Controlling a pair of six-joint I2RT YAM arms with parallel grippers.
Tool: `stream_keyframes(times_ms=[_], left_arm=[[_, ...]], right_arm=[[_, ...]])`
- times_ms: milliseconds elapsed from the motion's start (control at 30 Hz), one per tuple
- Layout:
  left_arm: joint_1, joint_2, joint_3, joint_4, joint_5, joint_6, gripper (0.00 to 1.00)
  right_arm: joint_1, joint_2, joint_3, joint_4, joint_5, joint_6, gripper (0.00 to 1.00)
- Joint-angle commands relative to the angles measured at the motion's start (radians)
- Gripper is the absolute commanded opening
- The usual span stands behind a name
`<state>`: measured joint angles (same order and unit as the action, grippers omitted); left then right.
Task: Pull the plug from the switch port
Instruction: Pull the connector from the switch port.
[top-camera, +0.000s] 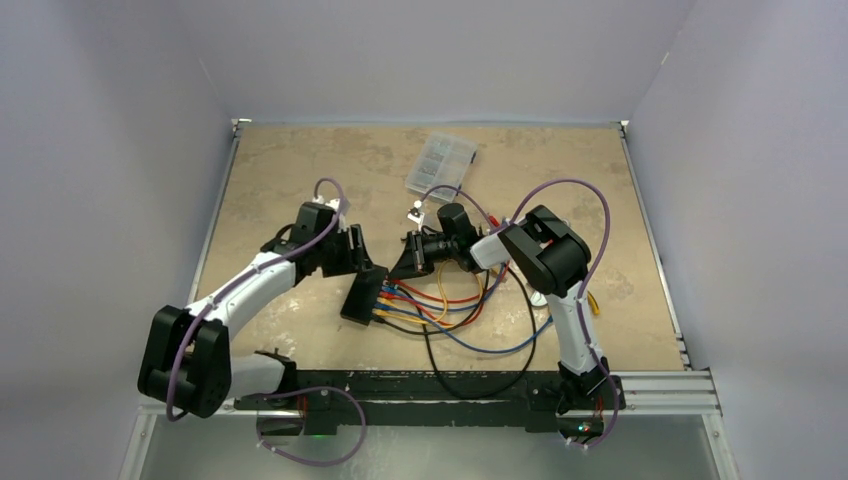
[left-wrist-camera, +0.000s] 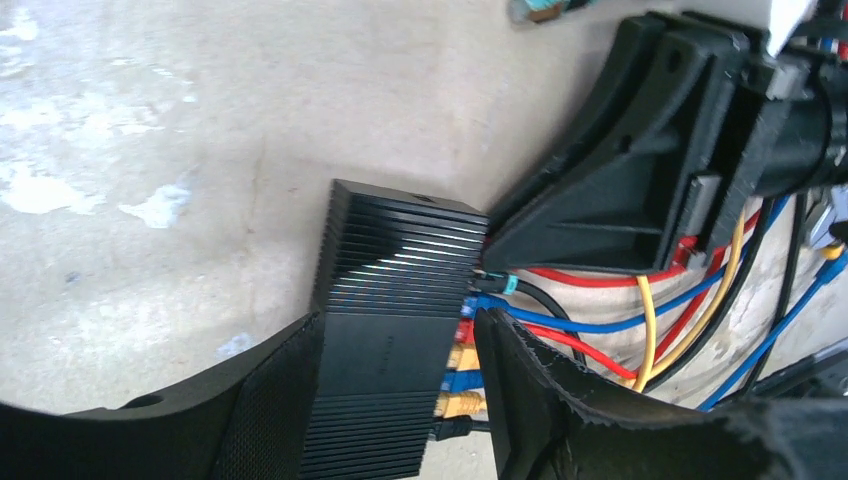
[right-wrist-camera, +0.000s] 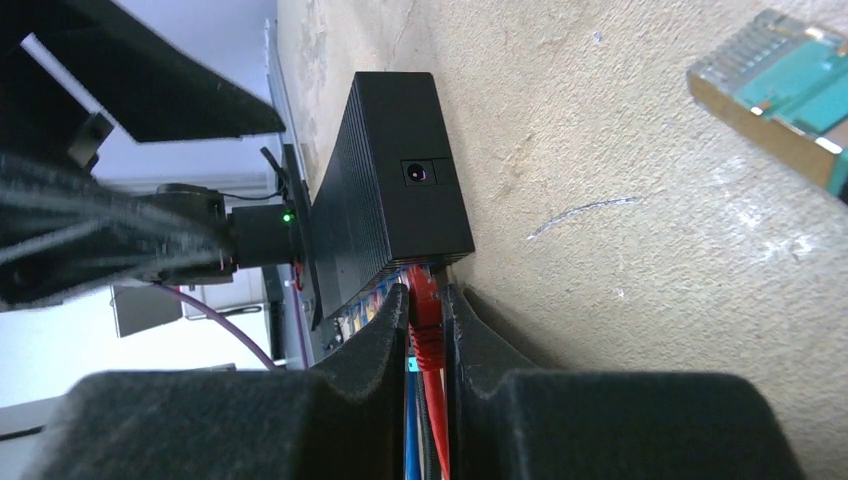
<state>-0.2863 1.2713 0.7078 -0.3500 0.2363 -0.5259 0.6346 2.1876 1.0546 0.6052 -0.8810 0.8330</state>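
The switch (top-camera: 362, 295) is a flat black ribbed box lying on the tan table, with a row of red, blue, yellow and black plugs along its right side. My right gripper (right-wrist-camera: 428, 300) is shut on the red plug (right-wrist-camera: 424, 300) at the end port, right against the switch (right-wrist-camera: 400, 190). My left gripper (left-wrist-camera: 397, 322) is open above the switch (left-wrist-camera: 390, 300). One finger (left-wrist-camera: 230, 410) is above its plain side. The other finger (left-wrist-camera: 560, 400) stands just outside the plugs, with a gap showing. In the top view the right gripper (top-camera: 398, 270) reaches in from the right and the left gripper (top-camera: 365, 272) from the left.
Red, blue, yellow and black cables (top-camera: 450, 305) loop across the table right of the switch. A clear compartment case (top-camera: 441, 162) lies at the back. A loose clear connector (right-wrist-camera: 780, 90) lies beside the right gripper. Grey walls enclose the table.
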Motion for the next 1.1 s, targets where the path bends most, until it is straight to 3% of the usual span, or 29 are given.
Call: stream_keyframes(times_ms=[0, 500, 1067], left_arm=[[-0.11, -0.019, 0.073, -0.066, -0.129, 0.047, 0.57], [-0.318, 0.08, 0.109, -0.145, -0.331, 0.034, 0.49], [-0.443, 0.199, 0.166, -0.231, -0.536, 0.018, 0.48]], right_arm=[[-0.003, 0.024, 0.016, -0.033, 0.039, -0.04, 0.0], [-0.004, 0.025, 0.007, -0.038, 0.035, -0.046, 0.0], [-0.003, 0.021, 0.002, -0.053, 0.034, -0.055, 0.0]])
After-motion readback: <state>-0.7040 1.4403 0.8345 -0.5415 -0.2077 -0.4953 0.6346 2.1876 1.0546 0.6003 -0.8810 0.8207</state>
